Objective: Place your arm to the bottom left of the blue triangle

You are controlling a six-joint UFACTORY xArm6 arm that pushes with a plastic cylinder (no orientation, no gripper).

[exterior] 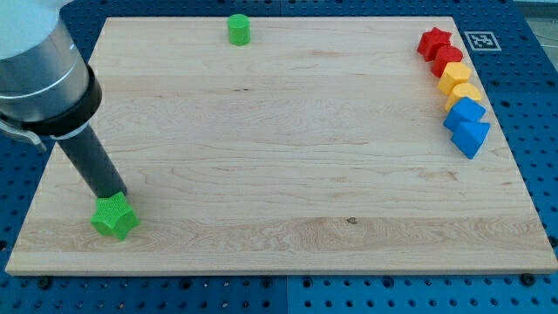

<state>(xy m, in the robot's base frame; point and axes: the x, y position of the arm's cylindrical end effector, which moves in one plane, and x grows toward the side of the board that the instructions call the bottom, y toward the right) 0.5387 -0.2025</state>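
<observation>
Rod end is partly masked: the tip (116, 197) meets the top edge of the green star block (115, 217) near the board's lower left corner, so the exact contact point cannot be made out. The arm body is cut off at the view's top left. The rod has no jaws and grasps nothing; it only touches that green star. The wooden board (279, 166) lies on a blue perforated table (532, 105). Far off, along the right edge, a line of touching blocks runs upward: blue triangle (472, 138), blue cube (466, 113), two yellow blocks (459, 85), red block (447, 59), red star (433, 41). A green cylinder (239, 29) stands at the top edge
</observation>
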